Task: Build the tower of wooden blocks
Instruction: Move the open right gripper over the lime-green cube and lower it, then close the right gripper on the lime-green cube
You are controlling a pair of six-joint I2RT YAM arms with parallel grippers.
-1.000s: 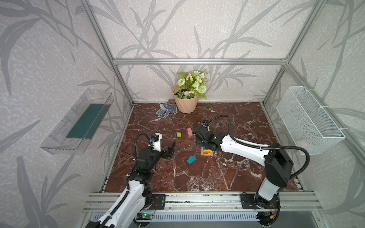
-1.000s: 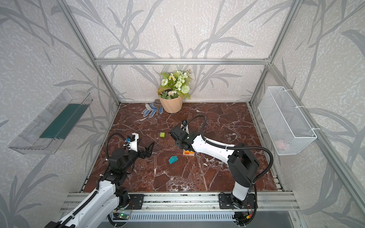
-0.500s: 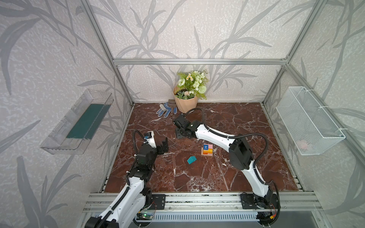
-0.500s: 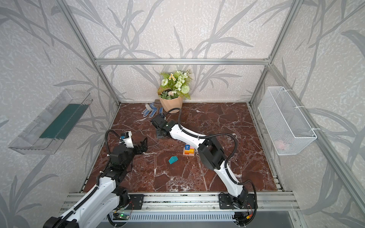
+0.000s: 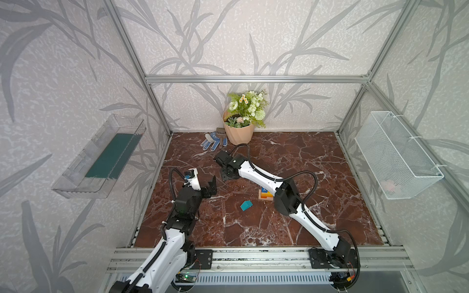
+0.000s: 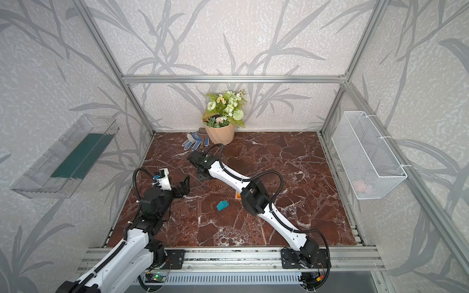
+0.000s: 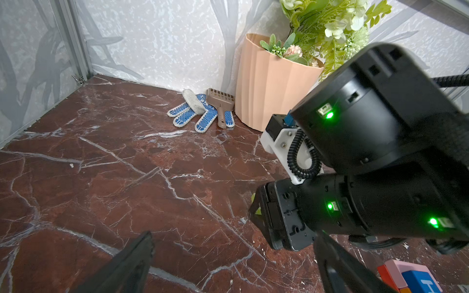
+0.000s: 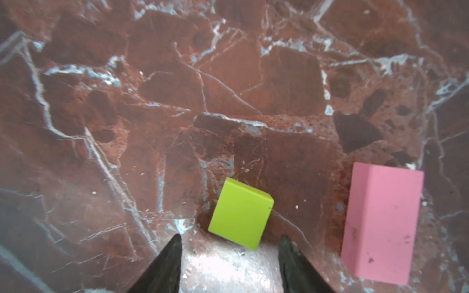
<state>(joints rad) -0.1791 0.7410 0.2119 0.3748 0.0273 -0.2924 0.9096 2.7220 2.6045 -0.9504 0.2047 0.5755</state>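
Note:
My right gripper (image 8: 231,239) points down at the floor, open. The green cube (image 8: 241,213) lies just ahead of its fingertips, not between them. A pink oblong (image 8: 383,223) lies flat beside the cube. In both top views the right gripper (image 5: 225,175) hides these two blocks. The tower (image 5: 265,194) stands mid-floor, partly behind the right arm; in the left wrist view its pink, red and orange blocks and blue "H" cube (image 7: 416,277) show. The teal house-shaped piece (image 5: 246,205) lies loose in front of it. My left gripper (image 5: 212,185) hovers open and empty at the left.
A beige flowerpot (image 5: 241,132) stands at the back wall with blue-white gloves (image 5: 212,142) and a brown scoop (image 7: 220,104) beside it. A white wire basket (image 5: 396,154) hangs on the right wall, a clear tray (image 5: 101,157) on the left wall.
The right arm has swung from the tower to the back left and come down over the green cube, its jaws narrowing a little. The left gripper has moved slightly to the left.

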